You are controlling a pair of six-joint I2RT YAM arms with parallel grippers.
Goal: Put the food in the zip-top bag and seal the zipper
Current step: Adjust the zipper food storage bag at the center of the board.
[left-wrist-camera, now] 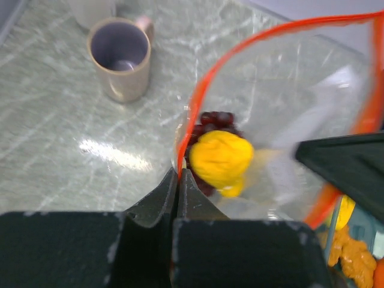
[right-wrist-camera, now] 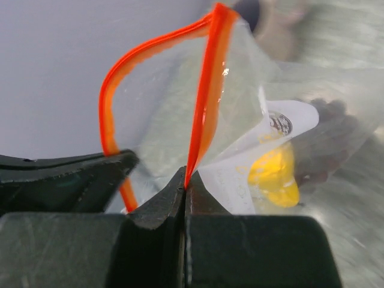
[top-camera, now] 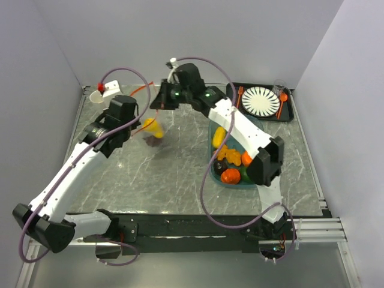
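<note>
The clear zip-top bag (left-wrist-camera: 294,114) hangs open between both grippers, above the table's back left. Its orange-red zipper (left-wrist-camera: 201,90) curves round the mouth. A yellow fruit (left-wrist-camera: 221,157) and dark purple grapes (left-wrist-camera: 216,119) lie inside; they also show in the top view (top-camera: 153,129). My left gripper (left-wrist-camera: 178,174) is shut on the zipper's near side. My right gripper (right-wrist-camera: 185,175) is shut on the zipper (right-wrist-camera: 207,102) at the other side. More food, yellow (top-camera: 219,137), orange (top-camera: 230,155) and red-orange (top-camera: 230,176), lies in a teal tray (top-camera: 215,174).
A beige mug (left-wrist-camera: 120,59) stands on the marble table behind the bag. A dark tray (top-camera: 290,114) at the back right holds a striped plate (top-camera: 260,101), an orange fork, a spoon and a glass. White walls close in on three sides.
</note>
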